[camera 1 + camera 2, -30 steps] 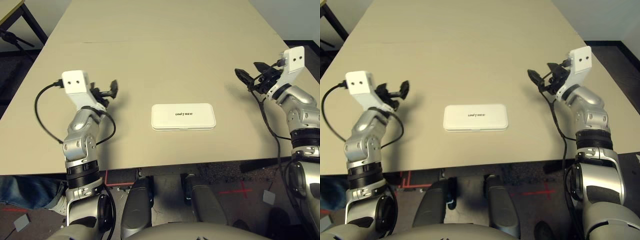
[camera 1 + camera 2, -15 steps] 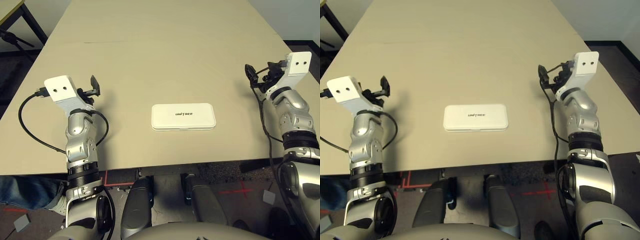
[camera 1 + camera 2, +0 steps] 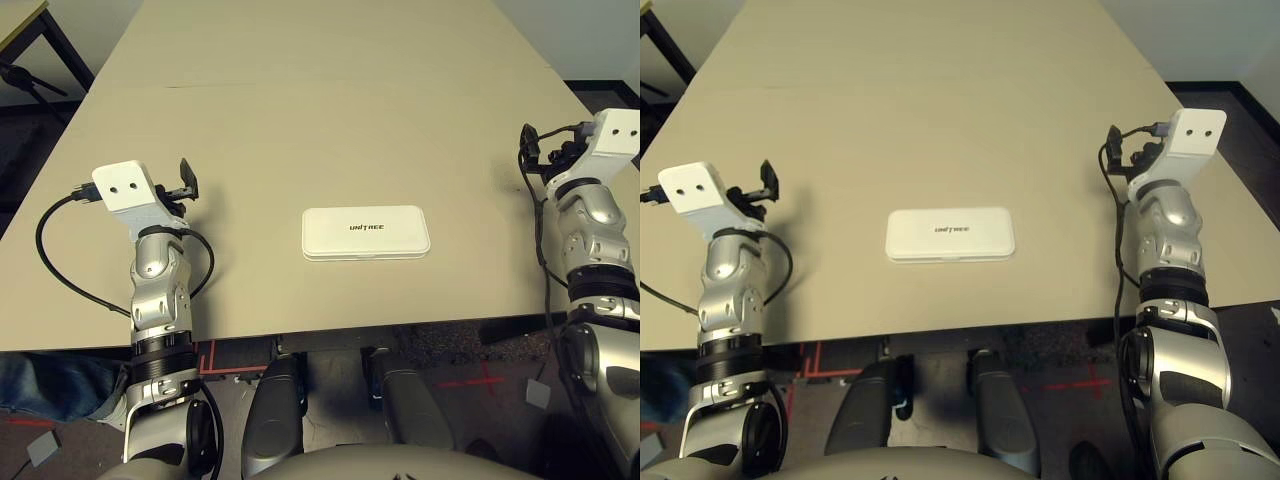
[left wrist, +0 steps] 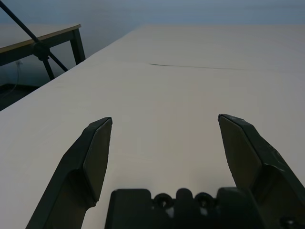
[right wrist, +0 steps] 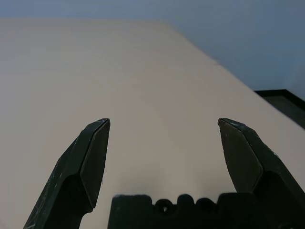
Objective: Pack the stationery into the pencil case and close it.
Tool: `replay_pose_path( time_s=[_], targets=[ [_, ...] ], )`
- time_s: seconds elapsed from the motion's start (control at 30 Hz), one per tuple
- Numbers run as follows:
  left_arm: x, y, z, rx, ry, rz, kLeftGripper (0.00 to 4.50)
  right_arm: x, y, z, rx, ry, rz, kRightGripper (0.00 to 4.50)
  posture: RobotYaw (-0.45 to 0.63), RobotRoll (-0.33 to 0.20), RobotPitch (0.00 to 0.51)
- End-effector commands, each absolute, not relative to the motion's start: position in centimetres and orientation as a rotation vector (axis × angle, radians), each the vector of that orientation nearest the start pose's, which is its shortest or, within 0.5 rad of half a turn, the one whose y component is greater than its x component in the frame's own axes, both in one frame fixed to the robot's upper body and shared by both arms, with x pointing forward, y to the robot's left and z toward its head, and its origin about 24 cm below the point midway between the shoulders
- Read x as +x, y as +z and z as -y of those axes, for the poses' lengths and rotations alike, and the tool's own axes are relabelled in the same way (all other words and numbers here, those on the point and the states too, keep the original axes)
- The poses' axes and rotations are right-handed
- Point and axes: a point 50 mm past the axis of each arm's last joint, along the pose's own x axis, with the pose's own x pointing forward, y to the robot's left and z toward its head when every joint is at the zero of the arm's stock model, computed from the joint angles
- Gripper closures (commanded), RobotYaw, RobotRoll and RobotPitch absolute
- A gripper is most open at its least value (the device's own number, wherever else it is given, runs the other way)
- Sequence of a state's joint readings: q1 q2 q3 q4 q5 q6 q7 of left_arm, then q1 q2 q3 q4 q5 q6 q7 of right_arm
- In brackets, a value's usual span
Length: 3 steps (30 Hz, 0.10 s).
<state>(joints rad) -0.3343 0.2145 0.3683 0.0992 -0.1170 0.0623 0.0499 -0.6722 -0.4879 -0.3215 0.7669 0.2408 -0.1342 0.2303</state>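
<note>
The white pencil case [image 3: 367,232] lies flat in the middle of the table near the front edge, lid down, dark lettering on top. No stationery is in view. My left gripper [image 3: 187,178] hovers well to the left of the case, pointing toward the far end of the table. Its fingers [image 4: 97,148] stand wide apart over bare tabletop. My right gripper [image 3: 1118,158] is far to the right of the case, close to the table's right edge. It is open too, with nothing between its fingers [image 5: 95,152].
The beige table [image 3: 320,120] stretches far back, with a thin seam [image 3: 250,84] across it. A second table's leg [image 4: 43,52] stands beyond the left edge. Dark floor lies past the right edge [image 3: 1240,110]. A black cable [image 3: 60,250] loops off my left arm.
Both arms have swung outward from the case, the left gripper going left and the right gripper going right toward the table edge. The case has stayed where it was.
</note>
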Motion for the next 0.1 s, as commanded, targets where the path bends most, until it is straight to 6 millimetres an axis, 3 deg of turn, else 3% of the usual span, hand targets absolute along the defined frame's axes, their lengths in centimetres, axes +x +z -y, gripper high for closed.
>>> replay_pose_path(
  time_s=[0.03, 0.1],
  targets=[
    [29.44, 11.52, -26.37, 0.002, 0.374, 0.194, 0.03, 34.75, 12.35, 30.07, -0.01, -0.149, 0.13, 0.0, 0.0, 0.0, 0.183],
    [29.32, 11.58, -26.53, 0.004, 0.376, 0.194, 0.03, 34.72, 12.29, 29.99, -0.008, -0.147, 0.13, 0.0, 0.0, 0.0, 0.181]
  ],
)
